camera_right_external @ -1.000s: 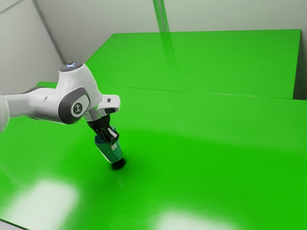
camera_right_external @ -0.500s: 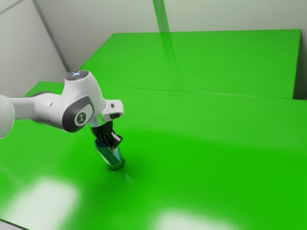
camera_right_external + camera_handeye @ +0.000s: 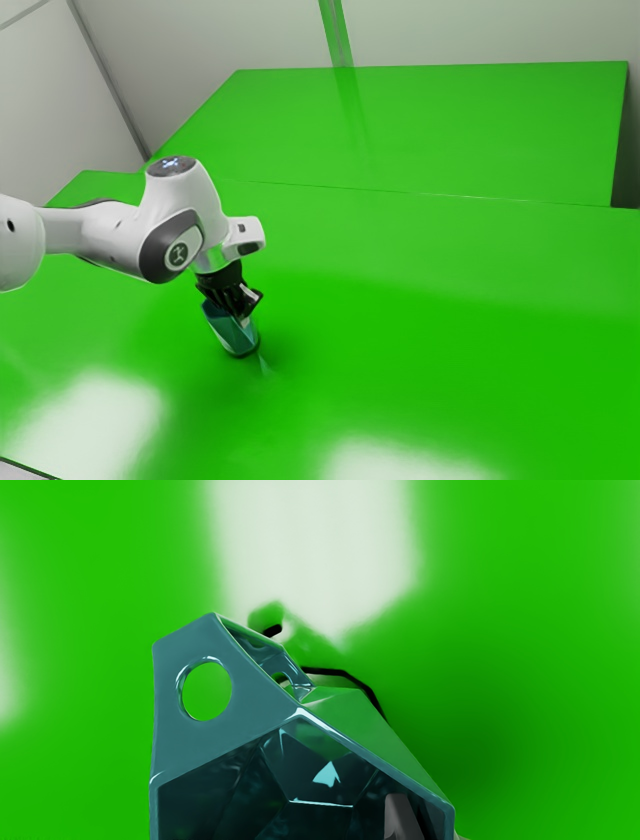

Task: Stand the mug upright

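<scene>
In the exterior view my gripper (image 3: 238,300) points down at the upper end of the teal mug (image 3: 229,332). The mug leans, its lower end close to the green table; whether it touches is unclear. From the wrist view, the teal mug (image 3: 225,730) shows its open mouth toward my hand, with a flat handle pierced by a round hole at one side. One grey finger (image 3: 398,817) is inside the mouth, and a sliver of the other shows outside the rim, so my gripper (image 3: 434,826) is shut on the mug's wall.
The glossy green table (image 3: 420,370) surrounds the mug, with bright reflections on its surface. A second green surface (image 3: 420,130) lies beyond it, before a pale wall (image 3: 480,30). A dark shadow lies beside the mug's lower end.
My hand has moved slightly down and toward the exterior view's right, carrying the mug with it. The mug's lower end has come down closer to the table, and its lean looks a little smaller.
</scene>
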